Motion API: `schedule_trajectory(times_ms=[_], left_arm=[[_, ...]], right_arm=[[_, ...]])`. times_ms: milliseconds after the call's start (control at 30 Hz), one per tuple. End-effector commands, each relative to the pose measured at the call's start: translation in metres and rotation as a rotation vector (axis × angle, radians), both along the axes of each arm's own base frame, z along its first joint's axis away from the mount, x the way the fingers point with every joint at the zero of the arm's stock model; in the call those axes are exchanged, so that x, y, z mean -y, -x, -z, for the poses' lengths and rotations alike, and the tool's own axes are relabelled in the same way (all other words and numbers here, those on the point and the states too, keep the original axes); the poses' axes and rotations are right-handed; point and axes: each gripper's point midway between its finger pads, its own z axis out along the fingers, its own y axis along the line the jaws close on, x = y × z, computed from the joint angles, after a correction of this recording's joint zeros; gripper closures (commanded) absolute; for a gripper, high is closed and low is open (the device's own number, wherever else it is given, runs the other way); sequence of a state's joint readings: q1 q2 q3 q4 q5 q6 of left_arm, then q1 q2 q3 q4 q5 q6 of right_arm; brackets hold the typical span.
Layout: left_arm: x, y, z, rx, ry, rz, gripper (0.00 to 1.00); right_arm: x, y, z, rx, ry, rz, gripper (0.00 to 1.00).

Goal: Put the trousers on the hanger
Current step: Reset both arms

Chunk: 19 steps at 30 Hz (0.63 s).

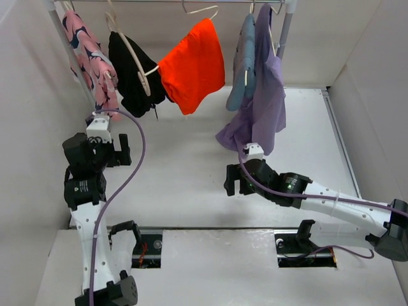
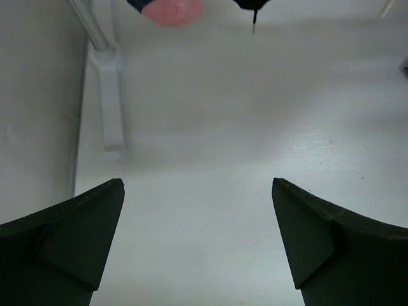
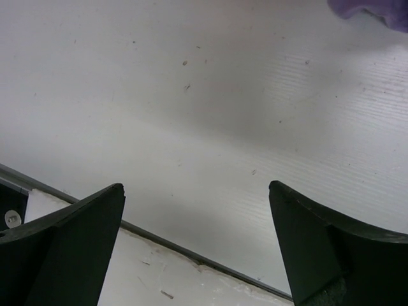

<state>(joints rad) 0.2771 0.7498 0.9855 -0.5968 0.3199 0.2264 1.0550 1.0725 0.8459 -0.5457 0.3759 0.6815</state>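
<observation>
The black trousers [image 1: 132, 75] hang folded over the pale beige hanger [image 1: 136, 56], whose hook is on the rail at the back left. Their lowest tip with a cord shows at the top of the left wrist view [image 2: 253, 7]. My left gripper [image 1: 122, 152] is open and empty, high over the table below and in front of the trousers; its open fingers show in the left wrist view [image 2: 197, 183]. My right gripper [image 1: 233, 182] is open and empty over the table's middle, also seen in the right wrist view [image 3: 196, 186].
On the rail [image 1: 191, 2] also hang a pink patterned garment [image 1: 91, 54], an orange garment [image 1: 193, 67], and blue [image 1: 243, 64] and purple garments [image 1: 268, 105]. The rack's post and foot [image 2: 108, 83] stand at the left. White walls enclose the table.
</observation>
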Motion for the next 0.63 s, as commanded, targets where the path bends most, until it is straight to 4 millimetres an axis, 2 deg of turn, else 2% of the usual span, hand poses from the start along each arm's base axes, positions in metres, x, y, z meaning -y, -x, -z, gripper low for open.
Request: schedule_trajectory(times_ms=[0, 133, 233, 267, 400, 600], left_arm=[[-0.010, -0.007, -0.026, 0.128, -0.089, -0.008, 0.00], [-0.028, -0.016, -0.011, 0.138, -0.223, -0.020, 0.00], [-0.032, -0.022, 0.015, 0.118, -0.272, 0.006, 0.00], [-0.033, -0.023, 0.033, 0.095, -0.273, 0.012, 0.00], [-0.029, -0.021, 0.071, 0.029, -0.223, 0.018, 0.00], [-0.026, -0.022, 0.074, 0.024, -0.204, 0.031, 0.00]], right_arm=[[-0.004, -0.011, -0.018, 0.066, -0.065, 0.045, 0.01], [-0.004, -0.014, -0.019, 0.083, -0.044, 0.039, 0.01], [-0.003, -0.018, -0.024, 0.103, -0.040, 0.049, 0.01], [-0.002, -0.018, -0.027, 0.103, -0.040, 0.049, 0.01], [0.003, -0.021, -0.026, 0.118, -0.015, 0.065, 0.01], [0.006, -0.023, -0.036, 0.154, -0.027, 0.061, 0.01]])
